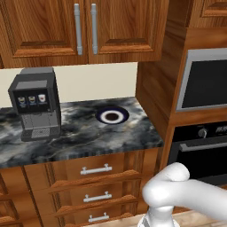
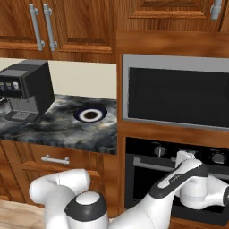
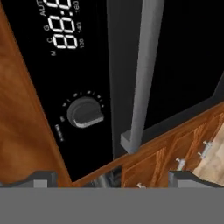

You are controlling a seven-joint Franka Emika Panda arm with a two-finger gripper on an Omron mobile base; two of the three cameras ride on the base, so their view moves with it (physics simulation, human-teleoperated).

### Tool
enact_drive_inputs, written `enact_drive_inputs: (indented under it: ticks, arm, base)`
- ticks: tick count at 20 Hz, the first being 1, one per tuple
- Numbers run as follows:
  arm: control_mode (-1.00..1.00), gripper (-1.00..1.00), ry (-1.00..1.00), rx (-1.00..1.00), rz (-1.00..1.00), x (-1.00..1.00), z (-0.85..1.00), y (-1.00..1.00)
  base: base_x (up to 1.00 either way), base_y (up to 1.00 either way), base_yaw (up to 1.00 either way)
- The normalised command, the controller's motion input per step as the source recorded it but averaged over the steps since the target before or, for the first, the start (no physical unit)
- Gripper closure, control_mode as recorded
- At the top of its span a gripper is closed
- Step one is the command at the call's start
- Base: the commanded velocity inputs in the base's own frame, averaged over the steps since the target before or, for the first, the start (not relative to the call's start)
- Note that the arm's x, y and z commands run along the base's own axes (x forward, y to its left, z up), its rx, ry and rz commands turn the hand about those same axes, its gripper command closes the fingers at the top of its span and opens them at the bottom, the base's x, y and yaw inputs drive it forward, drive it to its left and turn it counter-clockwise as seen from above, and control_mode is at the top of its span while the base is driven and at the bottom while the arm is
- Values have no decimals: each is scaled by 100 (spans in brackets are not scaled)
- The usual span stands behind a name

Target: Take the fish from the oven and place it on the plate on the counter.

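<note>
Claw (image 3: 109,177): jaws spread wide, nothing between them; the two dark fingertips (image 3: 37,178) stand far apart at the bottom of the hand view. It is held close in front of the oven door, pointing at the handle.
Arm (image 2: 179,176): reaches from the lower left of the right base view across to the oven front, with the wrist at the level of the control strip.
Oven (image 2: 174,179): built into the wooden column just right of the counter; the door is shut.
Oven handle (image 3: 142,74): grey bar across the dark door glass, its end bracket between the two fingertips in the hand view.
Oven knob (image 3: 85,111): round, dark grey, on the black control strip below the white digit display.
Fish: cannot be seen; the oven door is closed.
Plate (image 1: 112,116): blue rim, white ring, dark centre; flat on the counter near its back right corner, unoccupied.
Counter (image 1: 80,142): dark marble slab with white veins, over wooden drawers with silver bar handles.
Coffee machine (image 1: 35,103): dark, upright, near the back left part of the counter, well apart from the plate.
Glass-front appliance (image 2: 176,91): silver frame, set in the column above the oven.
</note>
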Motion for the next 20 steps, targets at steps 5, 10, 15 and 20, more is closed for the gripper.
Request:
enact_drive_inputs:
  ticks: [5, 10, 15, 20]
  arm:
    - [-100, -100, -1, 6, -15, 24, -33, -10]
    - [-100, -100, 0, 4, -18, 27, -34, -13]
    - [-100, -100, 0, 3, -20, 30, -42, -6]
    - [-100, -100, 0, 2, -20, 29, -50, -7]
  base:
    - [0, 0, 0]
    - [0, 0, 0]
    - [0, 0, 0]
    - [0, 0, 0]
